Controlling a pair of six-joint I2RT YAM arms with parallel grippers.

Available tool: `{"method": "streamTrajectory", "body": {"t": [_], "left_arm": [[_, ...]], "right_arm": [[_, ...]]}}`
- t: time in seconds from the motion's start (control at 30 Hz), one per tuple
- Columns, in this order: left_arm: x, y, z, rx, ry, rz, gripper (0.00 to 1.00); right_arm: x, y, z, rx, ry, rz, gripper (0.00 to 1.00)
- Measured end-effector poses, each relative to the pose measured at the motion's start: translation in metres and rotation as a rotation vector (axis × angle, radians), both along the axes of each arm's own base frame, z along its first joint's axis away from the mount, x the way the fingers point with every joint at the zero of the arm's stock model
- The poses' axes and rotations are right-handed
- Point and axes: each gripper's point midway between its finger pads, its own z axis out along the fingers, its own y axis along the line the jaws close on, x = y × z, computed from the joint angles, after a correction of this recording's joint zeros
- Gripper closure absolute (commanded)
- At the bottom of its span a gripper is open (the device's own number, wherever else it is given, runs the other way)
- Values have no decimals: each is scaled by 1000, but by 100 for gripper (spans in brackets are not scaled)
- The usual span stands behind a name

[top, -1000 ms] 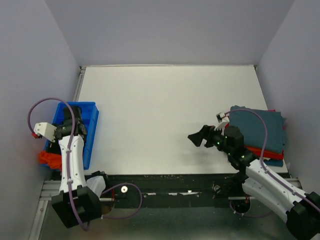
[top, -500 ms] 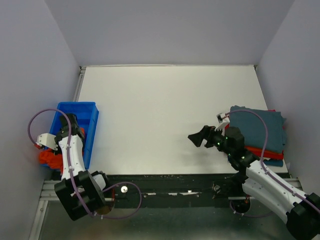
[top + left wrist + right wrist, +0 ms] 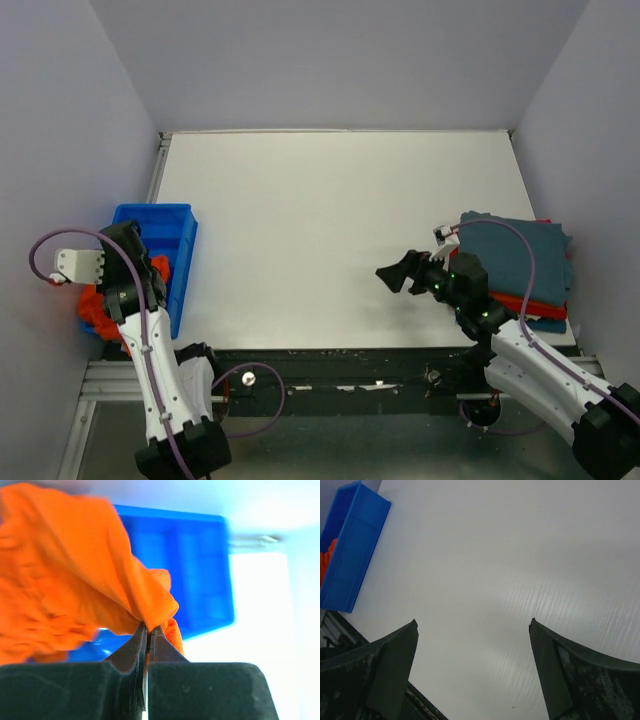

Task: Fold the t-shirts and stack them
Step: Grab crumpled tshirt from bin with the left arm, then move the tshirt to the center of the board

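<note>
An orange-red t-shirt (image 3: 75, 580) hangs bunched in the left wrist view, and my left gripper (image 3: 148, 629) is shut on a fold of it. From the top view the same shirt (image 3: 92, 308) shows as a crumpled heap at the blue bin's near left end, partly hidden under my left arm. At the right edge lies a folded stack: a dark teal t-shirt (image 3: 520, 255) on top, a red one (image 3: 522, 304) under it, and a blue one (image 3: 550, 324) at the bottom. Left of the stack my right gripper (image 3: 398, 272) (image 3: 473, 622) stands open over bare table, holding nothing.
The rigid blue bin (image 3: 180, 240) (image 3: 200, 570) (image 3: 350, 555) stands at the table's left edge. The white table (image 3: 330, 210) stretches between bin and stack. Grey walls close in on both sides and at the back.
My left gripper has shut on the orange-red shirt, and the left arm has moved slightly away from the near edge, drawing the cloth up. The right arm has not moved.
</note>
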Motion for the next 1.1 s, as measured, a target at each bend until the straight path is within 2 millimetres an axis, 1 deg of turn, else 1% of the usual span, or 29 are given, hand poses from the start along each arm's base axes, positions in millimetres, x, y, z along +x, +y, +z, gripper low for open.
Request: {"method": "streamTrajectory", "body": {"t": [0.07,0.1,0.13,0.17,0.27,0.3,0.4,0.43,0.47,0.53,0.6,0.63,0.67,0.7,0.77,0.87,0.93,0.97,1.0,1.03,1.1], "left_arm": [[21,-16,24,14,-132,-124,100],[33,-27,36,21,-190,-195,100],[46,-42,49,20,-247,-283,100],[56,-52,59,20,-277,-343,100],[99,-101,99,24,-331,-585,100],[114,-122,117,32,-344,-671,100],[154,-171,168,66,-397,-857,100],[166,-187,188,80,-426,-908,100],[177,-204,215,105,-466,-968,100],[190,-233,261,146,-551,-1067,100],[195,-262,312,192,-664,-1167,100],[193,-281,349,218,-755,-1232,100],[190,-290,370,234,-814,-1269,100],[183,-302,396,252,-892,-1315,100],[168,-315,425,272,-993,-1378,100],[151,-321,452,301,-1085,-1431,100],[148,-324,455,306,-1102,-1451,100],[149,-326,452,307,-1099,-1463,100],[151,-328,444,306,-1087,-1472,100],[156,-330,426,300,-1057,-1486,100],[163,-333,370,262,-954,-1512,100]], "right_arm": [[1,0,0,1,-3,-2,1],[1,0,0,1,-3,-3,1],[1,0,0,0,-3,-3,1],[1,0,-1,0,-3,-3,1],[2,0,-3,-5,4,-7,1],[2,-1,-4,-7,7,-9,1],[3,0,-6,-10,10,-10,1],[3,0,-6,-10,10,-10,1],[3,0,-5,-10,8,-10,1],[4,0,-5,-8,4,-13,1],[5,-1,-4,-10,1,-18,1],[5,-1,-4,-11,-1,-20,1],[6,-2,-3,-12,-5,-23,1],[6,-2,-3,-13,-9,-24,1],[7,-3,-1,-11,-15,-26,1],[7,-3,-1,-11,-19,-29,1],[8,-3,-1,-15,-19,-30,1],[8,-3,-2,-17,-19,-31,1],[8,-4,-2,-19,-20,-33,1],[8,-4,-2,-22,-21,-34,1],[9,-5,-2,-25,-26,-41,1]]}}
